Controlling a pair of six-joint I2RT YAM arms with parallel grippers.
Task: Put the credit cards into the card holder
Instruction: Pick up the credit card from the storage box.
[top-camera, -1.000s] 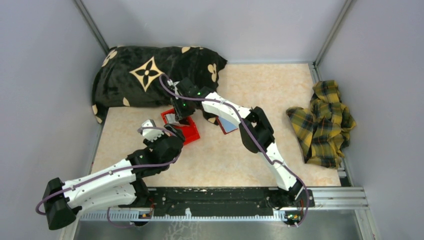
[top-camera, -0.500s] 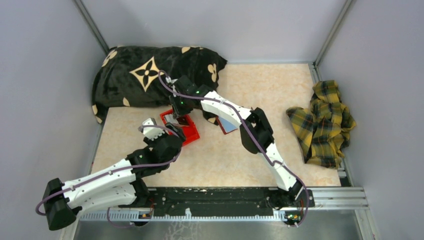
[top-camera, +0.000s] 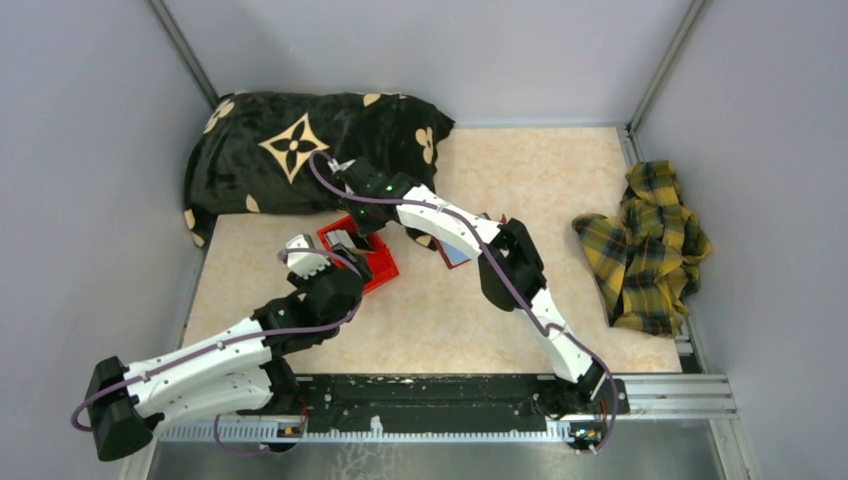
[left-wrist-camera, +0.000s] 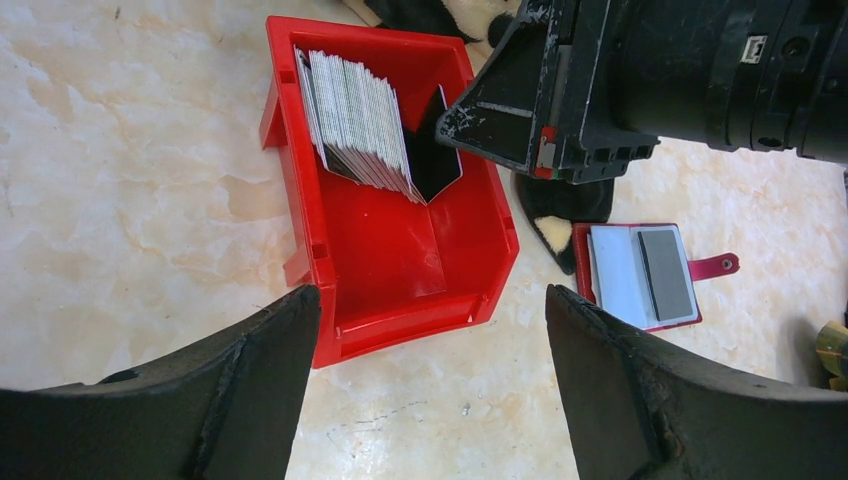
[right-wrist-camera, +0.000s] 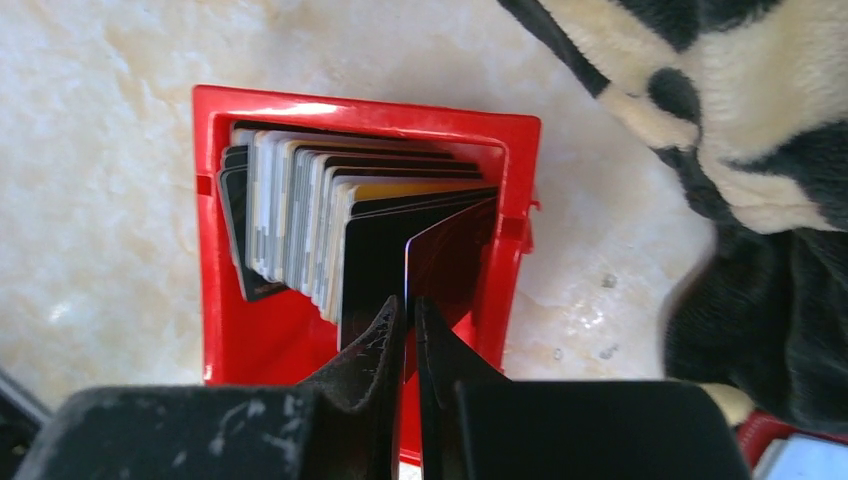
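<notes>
The credit cards (right-wrist-camera: 300, 220) stand on edge as a fanned stack inside a red plastic bin (right-wrist-camera: 210, 280). My right gripper (right-wrist-camera: 410, 305) reaches into the bin, its jaws shut on the edge of the frontmost dark card (right-wrist-camera: 450, 255). The card holder (left-wrist-camera: 640, 275) lies open on the table right of the bin (left-wrist-camera: 400, 240), showing blue-grey lining, a grey card and its snap tab. My left gripper (left-wrist-camera: 432, 300) hovers wide open just in front of the bin, holding nothing. From above, the right gripper (top-camera: 358, 225) is over the bin (top-camera: 380, 268) and the card holder (top-camera: 455, 250) is partly under the right arm.
A black pillow with cream flowers (top-camera: 300, 150) lies at the back left, close to the bin's far side. A yellow plaid cloth (top-camera: 650, 245) is heaped at the right wall. Grey walls enclose the marble-patterned table (top-camera: 560, 180).
The right gripper's jaws have closed from partly open onto the front dark card, and its wrist has shifted slightly left over the bin. The left arm has stayed put.
</notes>
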